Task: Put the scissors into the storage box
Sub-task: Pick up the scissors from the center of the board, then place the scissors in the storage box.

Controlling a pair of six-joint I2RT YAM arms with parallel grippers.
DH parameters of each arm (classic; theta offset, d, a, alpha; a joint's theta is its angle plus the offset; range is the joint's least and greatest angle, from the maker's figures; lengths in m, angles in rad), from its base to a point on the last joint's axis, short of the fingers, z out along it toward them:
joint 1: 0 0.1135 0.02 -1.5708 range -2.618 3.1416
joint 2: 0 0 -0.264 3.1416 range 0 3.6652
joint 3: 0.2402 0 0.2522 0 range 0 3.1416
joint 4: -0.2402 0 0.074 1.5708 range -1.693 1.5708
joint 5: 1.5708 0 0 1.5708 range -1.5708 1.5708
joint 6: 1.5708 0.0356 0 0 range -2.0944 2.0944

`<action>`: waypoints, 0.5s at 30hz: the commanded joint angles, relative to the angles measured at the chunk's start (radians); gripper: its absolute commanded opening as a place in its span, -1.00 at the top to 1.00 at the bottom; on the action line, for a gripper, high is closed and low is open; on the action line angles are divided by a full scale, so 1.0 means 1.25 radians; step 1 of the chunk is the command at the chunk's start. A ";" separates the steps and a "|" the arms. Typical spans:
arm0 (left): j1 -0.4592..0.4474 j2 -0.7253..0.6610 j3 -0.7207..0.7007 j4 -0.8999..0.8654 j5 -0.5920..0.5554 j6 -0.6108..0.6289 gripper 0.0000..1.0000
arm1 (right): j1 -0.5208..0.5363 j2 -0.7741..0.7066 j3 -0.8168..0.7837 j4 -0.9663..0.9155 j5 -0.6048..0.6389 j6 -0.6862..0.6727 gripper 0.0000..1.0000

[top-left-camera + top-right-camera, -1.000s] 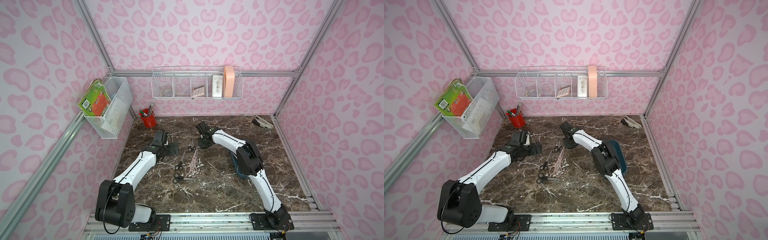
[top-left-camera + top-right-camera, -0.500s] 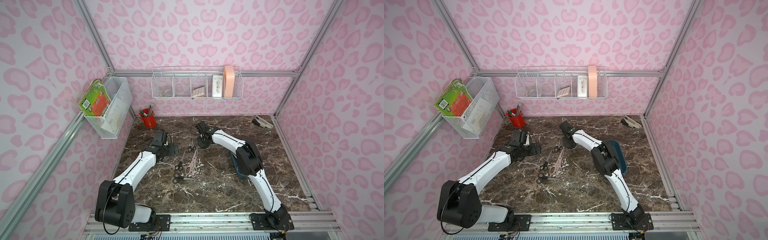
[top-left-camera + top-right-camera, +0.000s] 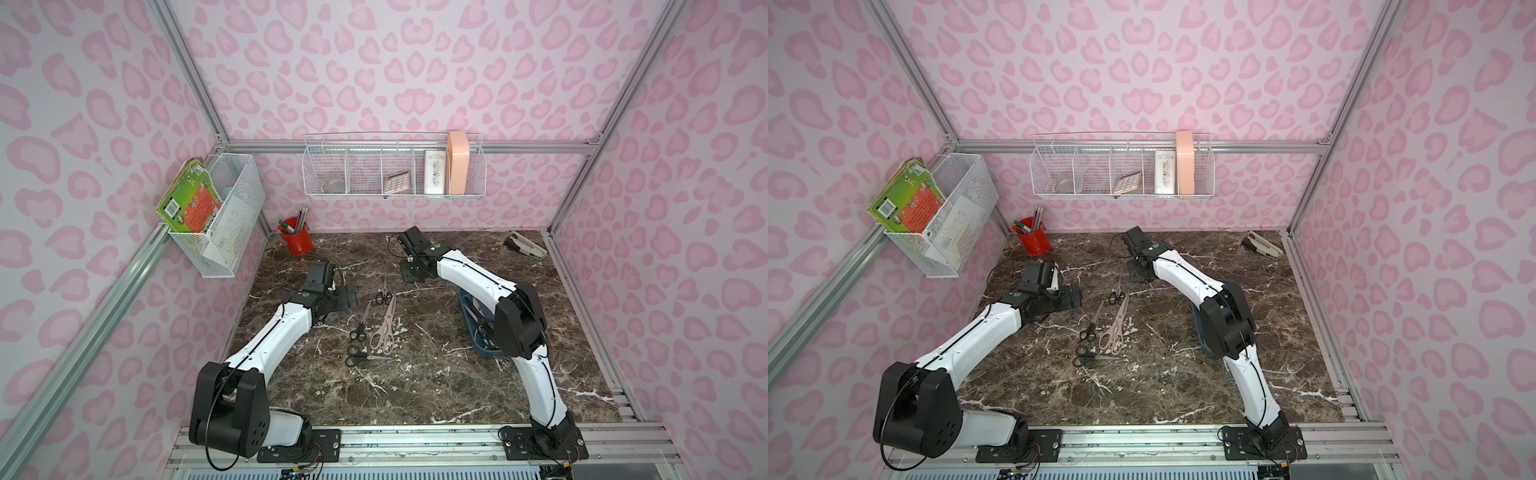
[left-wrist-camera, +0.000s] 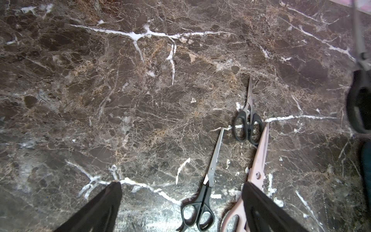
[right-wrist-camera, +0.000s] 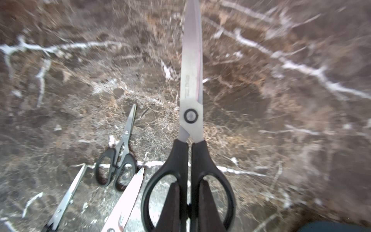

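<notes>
The scissors [image 3: 386,328] lie clustered at the middle of the tabletop [image 3: 415,395]; the storage box [image 3: 486,352] sits to their right with more pairs inside. The pen cup [image 3: 297,245] stands in the back left corner, the stapler [image 3: 525,246] back right

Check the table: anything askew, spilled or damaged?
Nothing is spilled or damaged. The only oddity is clutter. Mid-table, the tip of the pink scissors lies against a handle loop of the small black scissors and appears to touch it. The right gripper is shut on the handles of a larger black pair.
</notes>
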 commanded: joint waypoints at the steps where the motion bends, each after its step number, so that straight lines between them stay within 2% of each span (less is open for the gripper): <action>1: 0.001 -0.004 0.004 -0.005 0.007 0.005 -0.96 | -0.005 -0.064 -0.041 -0.019 0.057 -0.014 1.00; 7: 0.000 -0.001 0.001 0.000 0.031 0.000 -0.96 | -0.029 -0.262 -0.265 0.024 0.066 -0.026 1.00; 11: -0.003 0.017 0.016 -0.009 0.079 -0.005 -0.96 | -0.064 -0.380 -0.434 0.027 0.081 -0.013 1.00; 15: -0.013 0.034 0.027 -0.019 0.100 -0.007 -0.94 | -0.098 -0.506 -0.608 0.052 0.052 0.003 1.00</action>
